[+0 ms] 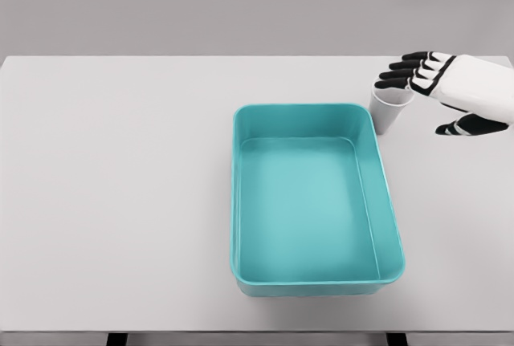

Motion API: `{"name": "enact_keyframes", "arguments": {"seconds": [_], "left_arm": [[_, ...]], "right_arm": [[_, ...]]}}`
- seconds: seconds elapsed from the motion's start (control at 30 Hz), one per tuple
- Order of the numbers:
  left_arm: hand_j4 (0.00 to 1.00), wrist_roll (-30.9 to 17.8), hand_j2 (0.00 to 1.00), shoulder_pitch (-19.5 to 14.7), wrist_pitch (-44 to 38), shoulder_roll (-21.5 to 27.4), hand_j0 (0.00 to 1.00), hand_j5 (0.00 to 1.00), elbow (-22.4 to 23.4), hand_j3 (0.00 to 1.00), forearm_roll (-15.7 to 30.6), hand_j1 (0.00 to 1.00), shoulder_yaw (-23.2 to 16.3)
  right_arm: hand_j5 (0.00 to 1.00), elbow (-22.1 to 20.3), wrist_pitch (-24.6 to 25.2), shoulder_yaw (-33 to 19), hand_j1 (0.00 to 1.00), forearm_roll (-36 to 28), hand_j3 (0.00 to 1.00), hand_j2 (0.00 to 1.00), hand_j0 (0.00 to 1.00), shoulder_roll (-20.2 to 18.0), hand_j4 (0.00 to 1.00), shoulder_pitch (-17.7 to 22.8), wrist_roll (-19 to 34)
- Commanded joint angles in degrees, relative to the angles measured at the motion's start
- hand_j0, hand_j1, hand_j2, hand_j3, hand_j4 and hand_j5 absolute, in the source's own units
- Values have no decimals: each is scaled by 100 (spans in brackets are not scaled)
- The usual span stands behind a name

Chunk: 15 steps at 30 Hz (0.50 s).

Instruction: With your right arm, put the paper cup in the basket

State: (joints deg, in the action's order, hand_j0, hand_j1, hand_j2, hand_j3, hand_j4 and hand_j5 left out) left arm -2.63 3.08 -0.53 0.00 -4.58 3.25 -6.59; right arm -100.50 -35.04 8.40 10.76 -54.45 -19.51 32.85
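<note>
From the head view, the white paper cup stands upright on the table, just beside the far right corner of the teal basket. The right hand is at the cup from the right, with its black fingers stretched out over the cup's rim. The fingers look open and may just touch the rim, but it is hard to tell.

Bright even light, faint soft shadows, slightly soft focus, no glare
</note>
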Motion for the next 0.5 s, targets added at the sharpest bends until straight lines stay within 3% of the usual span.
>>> {"name": "enact_keyframes", "arguments": {"seconds": [0.0, 0.07, 0.2, 0.3, 0.47], "left_arm": [[100, -1, 100, 0, 0, 0, 100, 100, 1, 100, 0, 100, 0], [100, -1, 100, 0, 0, 0, 100, 100, 1, 100, 0, 100, 0], [100, -1, 100, 0, 0, 0, 100, 100, 1, 100, 0, 100, 0], [100, -1, 100, 0, 0, 0, 100, 100, 1, 100, 0, 100, 0], [100, -1, 100, 0, 0, 0, 100, 100, 1, 100, 0, 100, 0]], "right_arm": [[100, 4, 4, -22, 100, -21, 100, 100, 100, 4, 100, 17, 55], [100, 39, 4, -58, 100, -12, 100, 100, 100, 170, 100, 167, 55], [100, 1128, 322, -998, 100, -205, 100, 100, 100, 980, 100, 158, 64], [100, 1806, 1095, -919, 100, -1304, 100, 100, 100, 989, 100, 167, 143], [100, 2517, 1913, -937, 100, -1497, 100, 100, 100, 1929, 100, 114, 215]]}}
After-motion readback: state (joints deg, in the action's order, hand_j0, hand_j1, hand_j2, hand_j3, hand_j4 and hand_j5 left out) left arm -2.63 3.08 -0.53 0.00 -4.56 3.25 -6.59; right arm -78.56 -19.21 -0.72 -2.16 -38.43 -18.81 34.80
